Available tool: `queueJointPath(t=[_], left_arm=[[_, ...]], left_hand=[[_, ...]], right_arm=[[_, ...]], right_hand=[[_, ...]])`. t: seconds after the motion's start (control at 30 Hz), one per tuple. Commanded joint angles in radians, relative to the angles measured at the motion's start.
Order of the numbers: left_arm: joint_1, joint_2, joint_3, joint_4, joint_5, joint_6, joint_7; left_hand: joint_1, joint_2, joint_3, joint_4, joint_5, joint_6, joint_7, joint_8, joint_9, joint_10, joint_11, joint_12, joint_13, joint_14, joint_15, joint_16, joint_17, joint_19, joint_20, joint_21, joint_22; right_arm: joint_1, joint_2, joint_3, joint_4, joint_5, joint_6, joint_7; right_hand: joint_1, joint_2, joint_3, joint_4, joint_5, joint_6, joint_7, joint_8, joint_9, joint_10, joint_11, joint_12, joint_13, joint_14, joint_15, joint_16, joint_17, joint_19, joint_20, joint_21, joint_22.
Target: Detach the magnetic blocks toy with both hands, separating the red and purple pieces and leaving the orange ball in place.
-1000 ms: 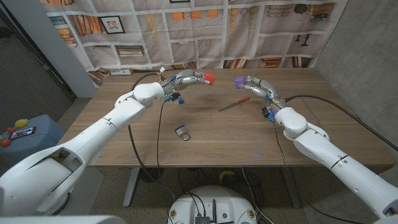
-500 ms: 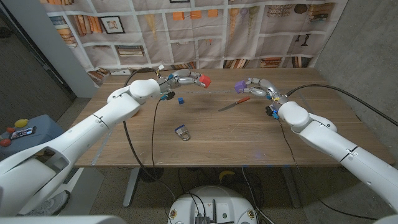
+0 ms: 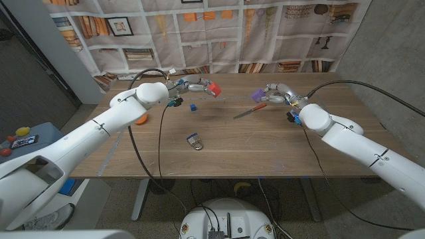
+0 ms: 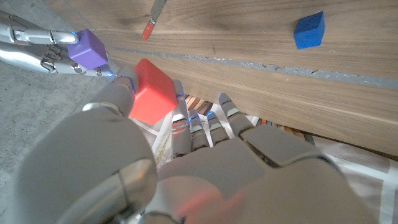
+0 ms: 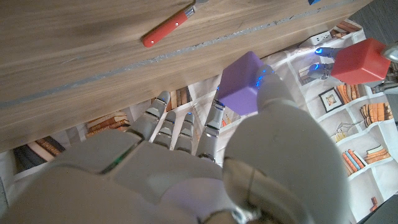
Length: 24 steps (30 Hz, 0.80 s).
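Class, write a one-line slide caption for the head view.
Left hand holds the red block, right hand the purple block, pulled apart above the table.

Both arms are reaching far forward, well apart; the left hand [image 3: 198, 85] is pinching something at its fingertips, and the right hand [image 3: 275, 91] is doing likewise.

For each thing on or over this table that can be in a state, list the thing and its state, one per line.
red block: pinched in the left hand, lifted, apart from the purple one
purple block: held by the right hand, lifted
orange ball: on the table, partly behind the left arm
blue cube: loose on the table
red-handled tool: lying on the table
padlock: lying on the table, untouched
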Motion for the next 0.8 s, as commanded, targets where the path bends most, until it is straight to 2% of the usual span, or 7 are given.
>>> queueJointPath(t=[0.03, 0.47, 0.8], left_arm=[[-0.001, 0.037, 0.013, -0.064, 0.066, 0.093, -0.010], [-0.005, 0.059, 0.040, -0.117, 0.126, 0.191, -0.026], [-0.016, 0.062, 0.070, -0.130, 0.177, 0.238, -0.043]], left_hand=[[0.027, 0.020, -0.007, -0.002, 0.007, 0.108, -0.096, 0.006, 0.003, 0.004, -0.006, -0.001, 0.002, 0.004, -0.005, 0.001, 0.000, 0.001, -0.007, 0.002, 0.004], [0.037, 0.023, -0.022, -0.001, 0.006, 0.109, -0.097, -0.005, 0.004, 0.004, -0.004, -0.003, 0.003, 0.005, -0.005, 0.000, 0.000, 0.003, -0.007, 0.002, 0.004], [0.040, 0.025, -0.034, 0.001, 0.006, 0.110, -0.100, -0.013, 0.004, 0.003, -0.006, -0.005, 0.003, 0.005, -0.006, 0.000, 0.000, 0.002, -0.008, 0.002, 0.004]], right_arm=[[0.043, -0.047, -0.033, -0.055, -0.075, -0.116, 0.055], [0.116, -0.084, -0.112, -0.108, -0.194, -0.252, 0.151], [0.171, -0.083, -0.180, -0.120, -0.283, -0.318, 0.234]], right_hand=[[0.093, 0.088, -0.003, 0.001, 0.006, 0.109, -0.104, 0.086, 0.003, 0.008, -0.001, 0.002, 0.003, 0.009, -0.002, 0.000, 0.002, 0.007, 0.001, 0.000, 0.001], [0.096, 0.089, -0.008, 0.001, 0.006, 0.107, -0.107, 0.085, 0.001, 0.010, -0.003, 0.001, 0.003, 0.011, -0.003, 0.000, 0.002, 0.007, 0.001, -0.001, 0.001], [0.095, 0.089, -0.013, 0.003, 0.005, 0.108, -0.108, 0.086, 0.000, 0.010, -0.003, 0.000, 0.003, 0.012, -0.003, 0.000, 0.002, 0.008, 0.003, -0.002, 0.001]])
